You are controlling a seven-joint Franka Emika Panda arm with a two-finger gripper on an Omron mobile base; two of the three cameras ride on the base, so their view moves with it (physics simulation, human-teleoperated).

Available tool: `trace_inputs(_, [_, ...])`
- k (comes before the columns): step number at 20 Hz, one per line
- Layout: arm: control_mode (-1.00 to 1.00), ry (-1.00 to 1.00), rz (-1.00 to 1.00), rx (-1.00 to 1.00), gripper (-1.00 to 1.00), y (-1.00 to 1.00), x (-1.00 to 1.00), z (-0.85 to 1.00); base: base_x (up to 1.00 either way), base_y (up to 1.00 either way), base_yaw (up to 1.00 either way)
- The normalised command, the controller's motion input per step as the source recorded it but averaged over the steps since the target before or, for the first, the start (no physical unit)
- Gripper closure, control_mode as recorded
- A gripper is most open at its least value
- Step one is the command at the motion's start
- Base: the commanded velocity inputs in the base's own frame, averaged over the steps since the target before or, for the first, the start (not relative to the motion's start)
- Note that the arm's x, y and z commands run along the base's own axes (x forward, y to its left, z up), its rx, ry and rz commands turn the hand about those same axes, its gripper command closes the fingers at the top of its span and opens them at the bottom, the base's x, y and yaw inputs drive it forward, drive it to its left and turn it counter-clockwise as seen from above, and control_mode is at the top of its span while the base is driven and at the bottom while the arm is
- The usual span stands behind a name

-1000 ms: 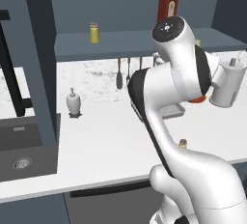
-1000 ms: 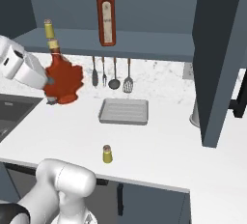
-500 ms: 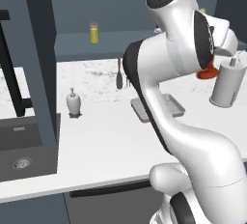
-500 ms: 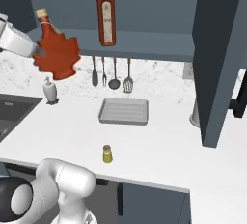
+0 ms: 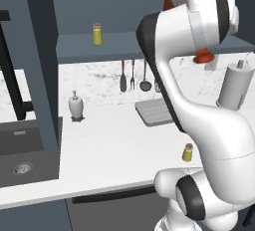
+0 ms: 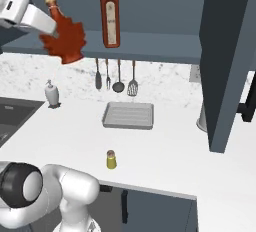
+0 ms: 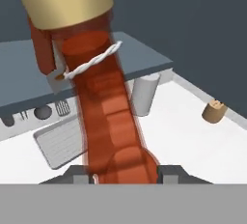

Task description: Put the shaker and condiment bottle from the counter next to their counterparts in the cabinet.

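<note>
Holding lumpy red condiment bottle (image 6: 64,40) aloft, pincer (image 7: 126,172) clamped on its body | I see its neck tilted, level with the cabinet shelf (image 6: 150,43) | tall smooth red bottle (image 6: 110,17) stands toward the shelf's middle, bench-side right.

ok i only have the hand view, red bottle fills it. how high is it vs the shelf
Observer: In the right base view the condiment bottle hangs in the gripper at shelf height, left of the tall red sauce bottle.
Operator: and the other shaker, is it up there
Observer: Yes, a yellow shaker stands on the cabinet shelf in the left base view.
Operator: anything left on the counter by the sink
Observer: A white pump dispenser stands there on the counter; the loose shaker stands near the front edge.
</note>
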Motion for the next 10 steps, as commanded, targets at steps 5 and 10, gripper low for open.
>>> trace_inputs(5, [-1.0,-0.08,0.17,0.0,1.0,-0.41,0.02,-0.02,0.0,0.0,0.0])
trace_inputs(10, [-1.0,-0.02,0.16,0.0,1.0,-0.64,0.22,0.0,0.0,0.0,0.0])
